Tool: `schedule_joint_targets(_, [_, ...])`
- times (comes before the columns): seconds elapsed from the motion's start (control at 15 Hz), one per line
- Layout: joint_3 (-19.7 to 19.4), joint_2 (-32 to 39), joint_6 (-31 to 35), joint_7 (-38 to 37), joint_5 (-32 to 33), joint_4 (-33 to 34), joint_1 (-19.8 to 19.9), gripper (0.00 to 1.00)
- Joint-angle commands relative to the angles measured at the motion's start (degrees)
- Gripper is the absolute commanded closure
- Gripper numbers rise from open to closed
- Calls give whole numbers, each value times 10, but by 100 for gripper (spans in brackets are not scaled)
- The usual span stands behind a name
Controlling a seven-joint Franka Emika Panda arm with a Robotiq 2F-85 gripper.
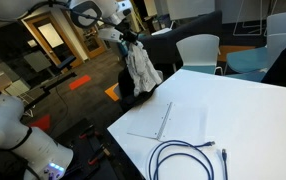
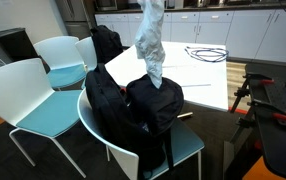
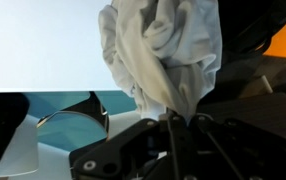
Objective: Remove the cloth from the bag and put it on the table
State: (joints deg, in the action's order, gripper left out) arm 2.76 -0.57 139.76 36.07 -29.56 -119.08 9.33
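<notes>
The cloth [image 2: 150,40] hangs pinched in your gripper [image 1: 130,40], its tail just above the backpack [image 2: 133,105], so lift it clear before swinging over the bench [image 2: 208,85].

Cloth [image 2: 150,45] top past upper edge

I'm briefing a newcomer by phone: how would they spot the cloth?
Start at the white table; beside it a black backpack sits on a teal-seated chair. Over it the cloth dangles from the tool, the only pale, crumpled fabric there.
</notes>
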Motion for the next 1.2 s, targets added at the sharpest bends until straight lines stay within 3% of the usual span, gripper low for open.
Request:
schedule_joint_targets(0.0, [-62, -72, 11, -2, -6, -27, -5, 99])
schedule_joint_targets(0.2, [-102, -64, 50, 14, -8, -17, -15, 99])
schedule_joint_targets(0.47, [-117, -6, 116, 55, -45, 1, -33, 99])
schedule_joint_targets(0.8, [-80, 90, 243, 239, -247, 44, -39, 99])
schedule_joint_targets(1.0, [-55, 149, 242, 325, -335, 97, -27, 99])
schedule_joint_targets(1.13, [-47, 191, 225, 347, -357, 130, -23, 99])
